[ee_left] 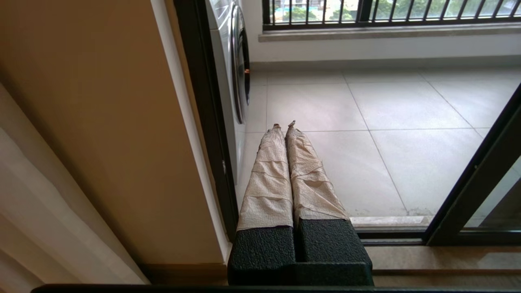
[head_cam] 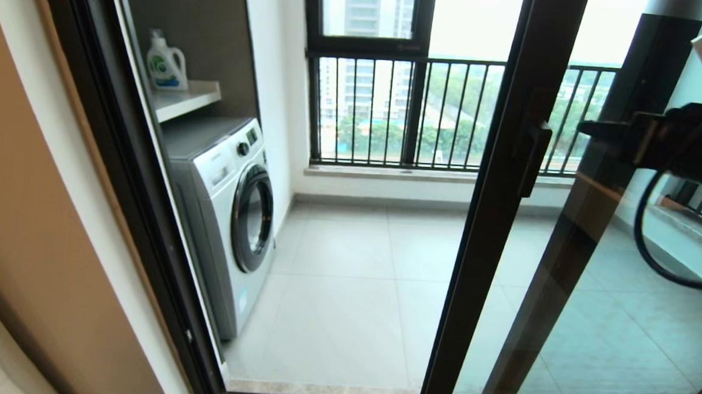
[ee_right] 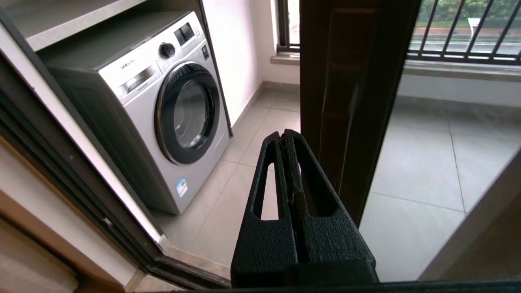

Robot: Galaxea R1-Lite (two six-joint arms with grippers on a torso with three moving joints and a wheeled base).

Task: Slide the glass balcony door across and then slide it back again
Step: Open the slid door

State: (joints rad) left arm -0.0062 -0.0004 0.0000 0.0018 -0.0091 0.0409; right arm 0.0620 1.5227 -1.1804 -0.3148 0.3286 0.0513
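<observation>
Right gripper point(ee_right: 287, 140) pinched shut on nothing, just beside glass balcony door point(head_cam: 495, 230) frame, half slid. Probably mid-slide; next needs sideways shove on handle point(head_cam: 533, 159). Left gripper point(ee_left: 285, 126) closed, idle low.

Ahead of my tool lies a balcony floor of pale grey square tiles point(head_cam: 345, 294). Left of my tool stands a silver front-loading washing machine point(head_cam: 228, 214) under a white shelf point(head_cam: 186, 98) carrying a white detergent bottle point(head_cam: 165, 64). Beyond my tool, a black-barred railing window point(head_cam: 393, 111) admits soft daylight.
</observation>
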